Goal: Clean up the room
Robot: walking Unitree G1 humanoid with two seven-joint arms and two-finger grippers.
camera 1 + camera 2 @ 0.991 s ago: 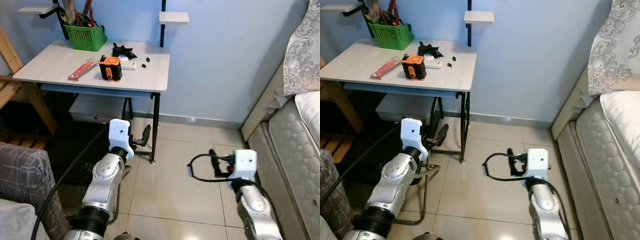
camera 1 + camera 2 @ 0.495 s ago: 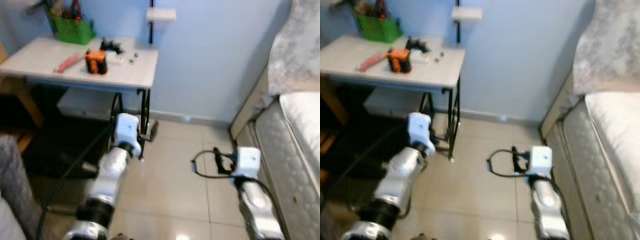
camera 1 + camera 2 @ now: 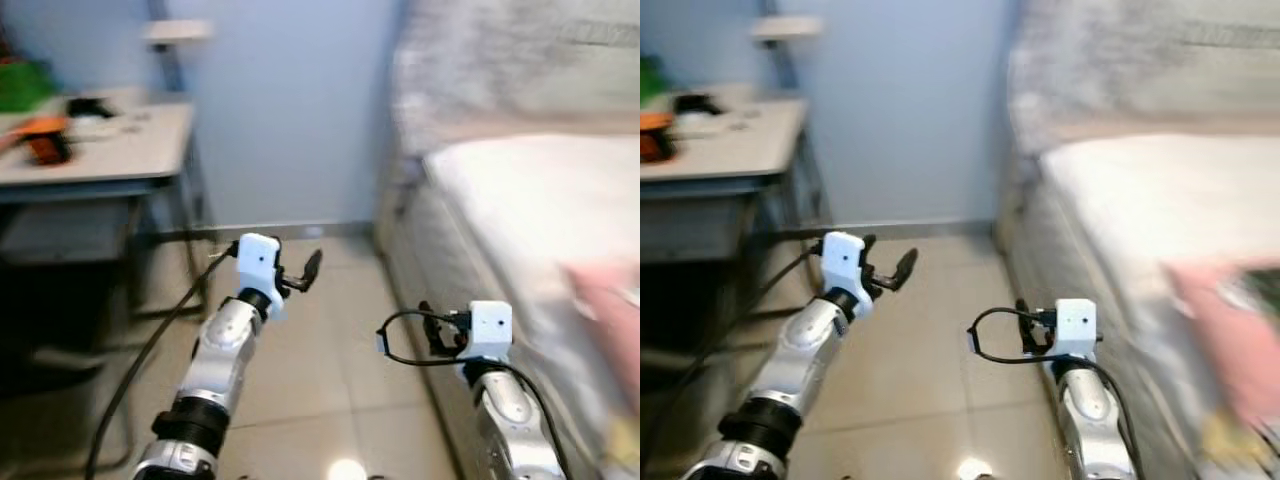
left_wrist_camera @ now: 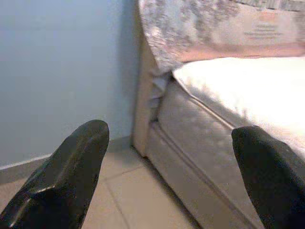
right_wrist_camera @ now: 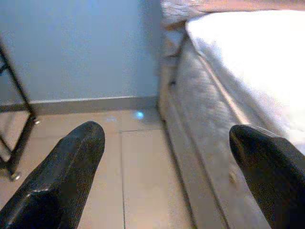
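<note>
Open tiled floor point(image 3: 330, 350) runs ahead of me between the counter point(image 3: 100, 160) on my left and the bed point(image 3: 500, 200) on my right, ending at the blue wall point(image 3: 290, 110). My view has swung right since a second ago: the counter has slid to the left edge and the bed's long side now runs away from me toward the wall. A blurred pink thing point(image 3: 610, 310) lies on the bed's near edge. My left hand point(image 4: 167, 176) and right hand point(image 5: 167, 176) hover over the floor, fingers apart, holding nothing.
</note>
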